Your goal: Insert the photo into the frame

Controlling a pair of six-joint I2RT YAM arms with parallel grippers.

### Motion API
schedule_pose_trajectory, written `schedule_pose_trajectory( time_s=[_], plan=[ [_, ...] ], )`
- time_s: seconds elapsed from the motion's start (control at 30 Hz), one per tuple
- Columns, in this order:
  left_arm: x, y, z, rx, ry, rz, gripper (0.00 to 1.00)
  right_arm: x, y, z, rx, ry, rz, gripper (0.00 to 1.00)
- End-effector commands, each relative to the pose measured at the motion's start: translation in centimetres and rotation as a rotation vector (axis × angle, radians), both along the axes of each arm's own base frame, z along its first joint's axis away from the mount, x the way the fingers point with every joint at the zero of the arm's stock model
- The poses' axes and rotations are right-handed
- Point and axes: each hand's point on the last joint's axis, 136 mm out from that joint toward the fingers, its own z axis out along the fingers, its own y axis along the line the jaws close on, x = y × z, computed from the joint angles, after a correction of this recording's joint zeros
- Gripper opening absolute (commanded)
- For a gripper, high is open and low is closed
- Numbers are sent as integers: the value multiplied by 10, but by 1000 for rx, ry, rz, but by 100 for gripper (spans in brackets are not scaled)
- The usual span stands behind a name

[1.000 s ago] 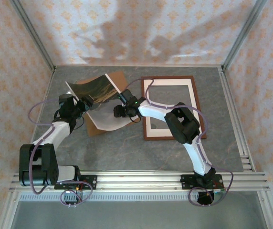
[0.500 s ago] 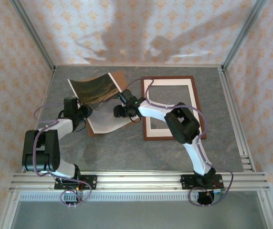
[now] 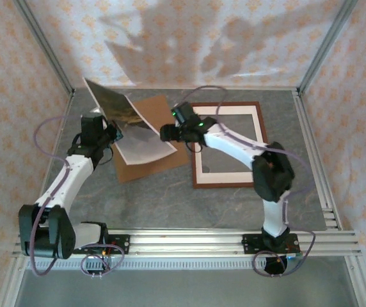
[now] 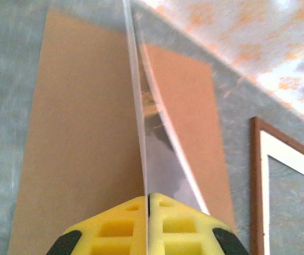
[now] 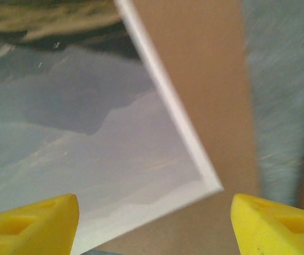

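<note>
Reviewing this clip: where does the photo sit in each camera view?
Top external: the photo tilts up centre-left, over the backing board.
Left wrist: photo edge-on up the middle, backing board behind.
Right wrist: photo upper left, backing board right.
Shared landmark: the brown backing board.

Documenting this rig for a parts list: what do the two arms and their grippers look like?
Both the left arm and the right arm have white links, black joint housings and thin lilac cables looping alongside. The left gripper and right gripper carry blocky yellow pads with recessed pockets.
</note>
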Motion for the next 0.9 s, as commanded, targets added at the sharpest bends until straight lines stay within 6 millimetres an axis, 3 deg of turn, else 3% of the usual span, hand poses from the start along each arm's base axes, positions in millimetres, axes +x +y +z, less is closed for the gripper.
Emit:
schedule_pose_trajectory(
  time_s=[0.0,0.17,0.27,0.33,0.43,0.6,0.73,0.87],
  plan=[
    [-17,6,45,248,45,-16,0,6,-60,55,-56,-128,-120,78],
    [-39,3,113,622,116,-19,0,7,-141,80,-36,-154,-304,81],
    [-49,-2,147,853,138,-3,0,4,-169,82,23,-142,-367,82],
    [-50,-15,146,929,167,-47,0,0,-173,82,71,-124,-363,82],
    [-44,-53,111,880,215,-191,0,-6,-171,85,117,-107,-341,82],
    [-40,-118,43,627,211,-371,0,-9,-181,88,204,-62,-371,85],
    [-39,-162,1,419,184,-449,0,-9,-164,74,326,36,-353,84],
    [-43,-188,-31,313,183,-488,0,-7,-143,55,429,133,-341,81]
  ],
)
